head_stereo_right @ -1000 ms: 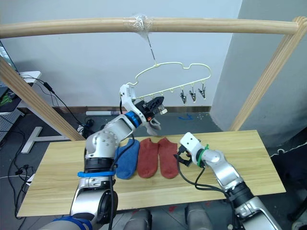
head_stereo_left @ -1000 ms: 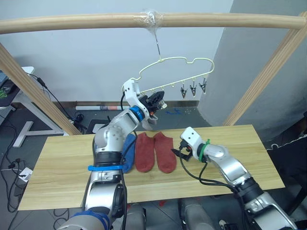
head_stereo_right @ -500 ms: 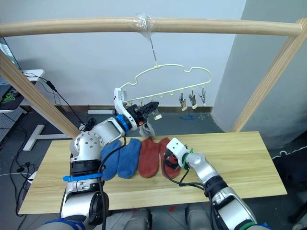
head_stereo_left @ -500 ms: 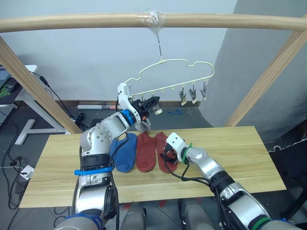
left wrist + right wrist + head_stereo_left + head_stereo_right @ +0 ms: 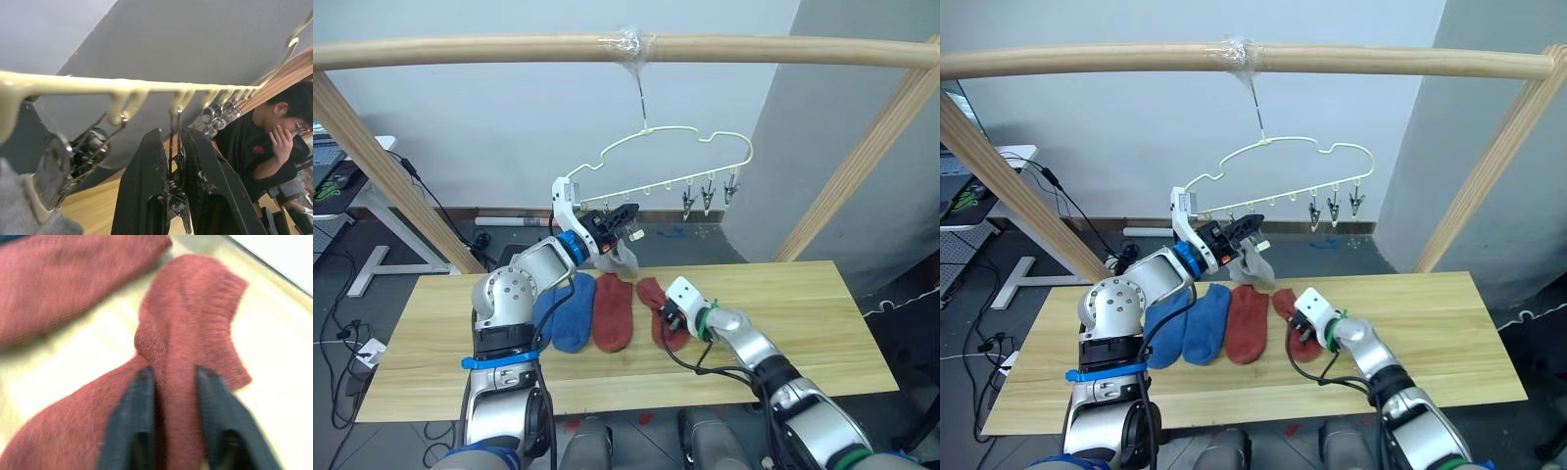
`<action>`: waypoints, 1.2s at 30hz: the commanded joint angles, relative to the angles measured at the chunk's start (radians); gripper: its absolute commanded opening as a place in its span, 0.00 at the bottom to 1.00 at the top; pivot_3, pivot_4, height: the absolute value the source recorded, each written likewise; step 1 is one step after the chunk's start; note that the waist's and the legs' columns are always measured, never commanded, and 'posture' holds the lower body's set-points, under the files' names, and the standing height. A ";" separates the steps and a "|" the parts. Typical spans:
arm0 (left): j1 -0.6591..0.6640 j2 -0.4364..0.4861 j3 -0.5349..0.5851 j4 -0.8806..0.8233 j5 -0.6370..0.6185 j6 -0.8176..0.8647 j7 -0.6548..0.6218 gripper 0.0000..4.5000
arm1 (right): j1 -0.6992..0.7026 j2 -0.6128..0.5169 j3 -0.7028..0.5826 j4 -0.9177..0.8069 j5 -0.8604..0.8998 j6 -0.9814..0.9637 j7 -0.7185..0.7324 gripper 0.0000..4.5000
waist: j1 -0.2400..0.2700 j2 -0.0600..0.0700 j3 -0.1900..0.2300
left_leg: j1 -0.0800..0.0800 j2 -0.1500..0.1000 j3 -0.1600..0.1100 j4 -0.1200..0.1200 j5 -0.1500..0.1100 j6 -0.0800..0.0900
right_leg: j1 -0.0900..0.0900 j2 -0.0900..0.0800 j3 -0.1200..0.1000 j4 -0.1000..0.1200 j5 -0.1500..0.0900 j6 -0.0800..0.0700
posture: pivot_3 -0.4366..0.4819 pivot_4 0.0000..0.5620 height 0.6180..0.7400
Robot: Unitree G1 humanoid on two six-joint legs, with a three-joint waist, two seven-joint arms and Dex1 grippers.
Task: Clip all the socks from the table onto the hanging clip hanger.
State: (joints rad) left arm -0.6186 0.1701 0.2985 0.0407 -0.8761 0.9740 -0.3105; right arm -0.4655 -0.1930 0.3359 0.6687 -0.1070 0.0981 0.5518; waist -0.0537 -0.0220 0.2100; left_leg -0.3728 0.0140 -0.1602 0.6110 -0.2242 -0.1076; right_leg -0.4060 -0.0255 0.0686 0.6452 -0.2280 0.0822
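**One red sock is pinched, and the hanger is up behind it**

Four socks lie flat in a row on the table [image 5: 1449, 333]: two blue socks [image 5: 1185, 325] and two red ones. The right gripper [image 5: 1301, 331] is down on the red sock [image 5: 195, 333] at the end of the row farthest from the blue ones. Its two black fingers [image 5: 132, 431] are close together with a fold of that sock squeezed between them. The sock's long side runs away from the robot, toward the far edge of the table.

The clip hanger [image 5: 1278, 147] hangs from the wooden pole [image 5: 1087, 61], above the far side of the table and higher than the pinched sock. So this sock has to go up and away from the robot to reach a clip.

The left gripper [image 5: 622, 213] is already up at the hanger's row of clips. Its fingers are narrow, squeezing one silver clip [image 5: 172, 147]. A grey sock [image 5: 1255, 262] hangs just beside it. Three empty clips [image 5: 1335, 208] hang at the hanger's other end.
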 commanded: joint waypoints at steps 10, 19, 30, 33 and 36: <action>-0.013 -0.008 0.107 0.025 -0.144 0.087 0.065 0.04 | 0.290 -0.196 -0.115 -0.749 0.101 0.190 0.096 0.01 | -0.008 0.000 0.000 | -0.002 0.000 0.000 0.000 0.000 0.000 | -0.003 0.000 0.000 0.000 0.000 0.000 | 0.47 0.29 1.00; -0.013 -0.001 0.151 0.075 -0.252 0.178 0.119 0.04 | 0.384 -0.267 -0.147 -1.174 0.137 0.365 0.077 0.01 | -0.005 -0.001 0.000 | -0.005 0.000 0.000 0.000 0.000 0.000 | -0.005 0.000 0.000 -0.001 0.000 0.000 | 0.44 0.27 1.00; -0.021 0.000 0.124 0.071 -0.265 0.167 0.114 0.04 | 0.288 -0.197 -0.067 -1.240 0.143 0.472 0.028 0.01 | -0.005 -0.001 0.000 | -0.005 0.000 0.000 0.000 0.000 0.000 | -0.005 0.000 0.000 -0.001 0.000 0.000 | 0.42 0.26 1.00; -0.016 0.008 0.119 0.068 -0.260 0.161 0.107 0.04 | 0.264 -0.181 -0.058 -1.254 0.153 0.496 0.023 0.01 | -0.004 -0.001 0.000 | -0.005 0.000 0.000 0.000 0.000 0.000 | -0.005 0.000 0.000 -0.001 0.000 0.000 | 0.42 0.26 1.00; -0.007 0.014 0.114 0.060 -0.262 0.156 0.106 0.04 | 0.253 -0.174 -0.055 -1.260 0.159 0.510 0.023 0.01 | -0.004 -0.001 0.000 | -0.005 0.000 0.000 0.000 0.000 0.000 | -0.005 0.000 0.000 -0.001 0.000 0.000 | 0.43 0.27 1.00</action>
State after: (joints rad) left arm -0.6335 0.1734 0.4268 0.1237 -1.1349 1.1265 -0.1929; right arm -0.1987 -0.3697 0.2816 -0.5446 0.0371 0.6076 0.5814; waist -0.0580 -0.0228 0.2096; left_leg -0.3783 0.0143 -0.1603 0.6112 -0.2243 -0.1078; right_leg -0.4113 -0.0253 0.0684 0.6443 -0.2285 0.0822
